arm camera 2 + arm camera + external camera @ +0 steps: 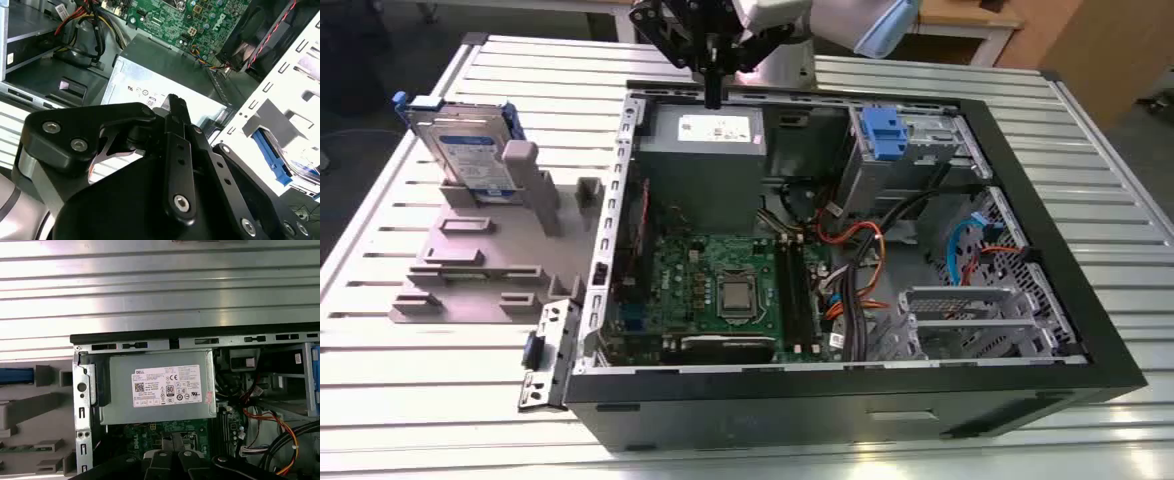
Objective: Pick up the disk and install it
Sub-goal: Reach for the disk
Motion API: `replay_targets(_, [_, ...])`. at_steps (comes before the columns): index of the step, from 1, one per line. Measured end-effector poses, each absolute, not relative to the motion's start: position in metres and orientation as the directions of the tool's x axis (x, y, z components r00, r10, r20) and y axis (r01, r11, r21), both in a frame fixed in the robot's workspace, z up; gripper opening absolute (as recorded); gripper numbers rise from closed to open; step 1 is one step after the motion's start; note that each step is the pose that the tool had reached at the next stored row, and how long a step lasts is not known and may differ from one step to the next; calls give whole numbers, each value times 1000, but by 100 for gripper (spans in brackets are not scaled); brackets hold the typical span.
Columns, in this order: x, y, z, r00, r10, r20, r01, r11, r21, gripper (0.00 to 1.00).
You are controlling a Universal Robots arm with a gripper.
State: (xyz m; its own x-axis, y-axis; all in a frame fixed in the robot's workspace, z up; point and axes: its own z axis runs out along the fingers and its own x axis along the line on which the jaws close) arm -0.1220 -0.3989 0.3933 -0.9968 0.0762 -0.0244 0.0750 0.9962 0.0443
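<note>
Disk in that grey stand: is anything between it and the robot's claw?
Only the computer case's side wall. The gripper hangs over the grey power supply inside the case; the disk stands upright in its grey stand outside, toward the exterior view's left.

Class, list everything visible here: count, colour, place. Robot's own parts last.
silver slatted metal table: one, under everything
black open computer case: one, lying mid-table
grey plastic slotted stand: one, on the table beside the case
flat silver-grey disk in blue plastic carrier: one, upright in the stand, exterior view's left
grey metal box with white sticker: one, inside the case
green motherboard: one, inside the case
blue plastic latch piece: one, in the case's drive bay
black gripper: one, shut, empty, over the case near the box
</note>
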Motion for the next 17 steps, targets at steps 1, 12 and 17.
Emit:
replay_targets(1, [-122, -399, 393, -997, 76, -24, 75, 996, 44, 11])
replay_targets(12, [-124, -399, 393, -997, 76, -24, 75, 996, 44, 11])
replay_targets(17, [-129, -399, 393, -997, 76, -24, 75, 996, 44, 11])
